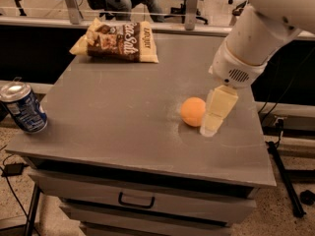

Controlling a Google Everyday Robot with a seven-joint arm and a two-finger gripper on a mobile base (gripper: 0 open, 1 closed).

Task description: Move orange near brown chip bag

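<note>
Camera view, gripper: the gripper (215, 117) is hanging low at the right side of the table (113, 112), under the bulky white arm (256, 38), with its pale tip hovering above the tabletop just right of the orange.
Camera view, claw state: from where I am standing I cannot tell how far open it is; it seems to be holding nothing, since the fruit is resting on the table beside it.
Camera view, orange: the orange (192, 111) is lying right of centre, lower than the gripper's tip.
Camera view, brown chip bag: the brown chip bag (118, 42) is lying flat at the far left edge, well apart from the fruit.
Camera view, bystander: a blue soda can (23, 107) is standing at the near left corner, off the direct line to the bag.
Step in hand: I judge it is lining up the grasp.
Doing it well: the gripper is looking offset to one side, so it should be centring over the fruit before closing; a round, smooth fruit is likely to roll away if nudged sideways.
After the grasp: lifting clear and setting down just short of the bag, not on it.
</note>
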